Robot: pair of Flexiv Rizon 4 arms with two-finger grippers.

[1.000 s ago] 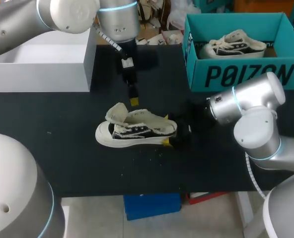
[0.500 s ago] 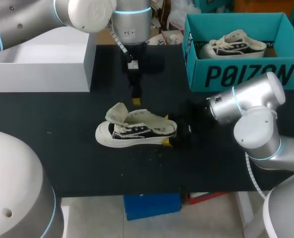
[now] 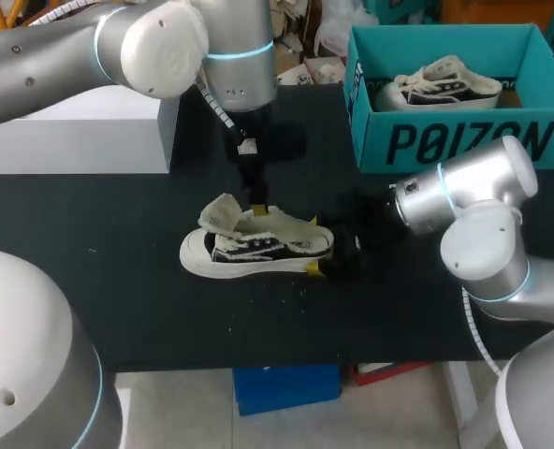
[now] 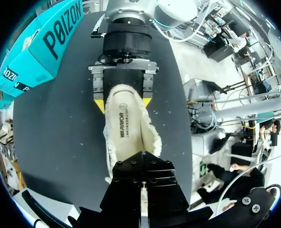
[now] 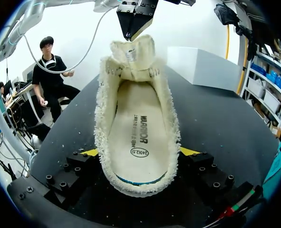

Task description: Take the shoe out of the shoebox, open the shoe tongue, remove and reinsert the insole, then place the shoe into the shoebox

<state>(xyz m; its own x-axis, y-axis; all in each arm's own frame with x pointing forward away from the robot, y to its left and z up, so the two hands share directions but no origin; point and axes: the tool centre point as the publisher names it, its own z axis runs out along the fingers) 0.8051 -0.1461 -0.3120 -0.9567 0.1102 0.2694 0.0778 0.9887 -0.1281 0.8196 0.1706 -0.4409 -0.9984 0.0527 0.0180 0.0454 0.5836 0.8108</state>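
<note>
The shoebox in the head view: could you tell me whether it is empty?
No, a pale shoe with dark trim lies inside the teal shoebox.

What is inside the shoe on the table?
A cream insole lies flat inside the shoe, print facing up, visible from heel to midfoot. Its toe end is hidden behind the tongue, so full seating there cannot be seen.

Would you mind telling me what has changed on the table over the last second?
The left gripper has come down toward the shoe, its tip now close over the raised tongue. The right gripper stays shut on the heel; the shoe and the shoebox have not moved.
</note>
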